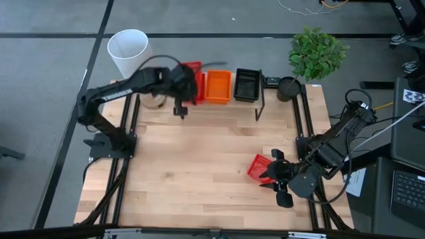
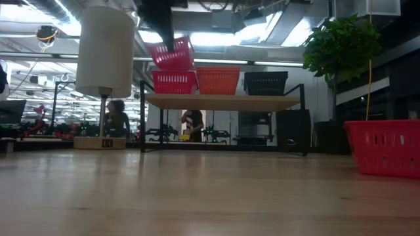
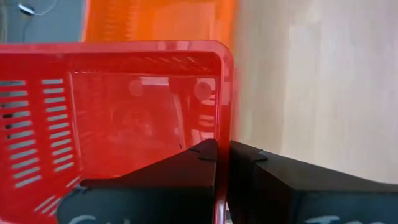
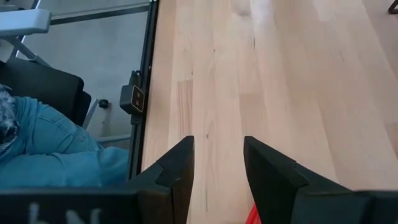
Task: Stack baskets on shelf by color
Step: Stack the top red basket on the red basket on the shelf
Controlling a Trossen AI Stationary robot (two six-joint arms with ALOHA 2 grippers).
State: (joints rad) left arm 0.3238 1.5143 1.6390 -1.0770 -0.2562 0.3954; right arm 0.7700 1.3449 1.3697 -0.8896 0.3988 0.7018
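My left gripper (image 3: 222,155) is shut on a red basket (image 2: 172,54), held tilted above another red basket (image 2: 174,82) at the left end of the shelf (image 2: 223,101). An orange basket (image 1: 218,86) and a black basket (image 1: 247,85) stand beside it on the shelf top. In the high view my left gripper (image 1: 182,85) reaches over the shelf's left end. A third red basket (image 1: 259,167) rests on the table at the near right. My right gripper (image 1: 276,178) is open and empty right beside it. My left gripper pinches one side wall of the red basket near a corner (image 3: 222,124), one finger (image 3: 180,171) inside the basket and one (image 3: 273,177) outside. The basket is lifted clear and hangs tilted above the red basket on the shelf.
A white cylinder (image 1: 128,50) stands at the far left beside the shelf, and a potted plant (image 1: 317,52) at the far right. Bare tabletop (image 1: 199,159) lies between the arms. A person's teal trousers show beyond the table's edge.
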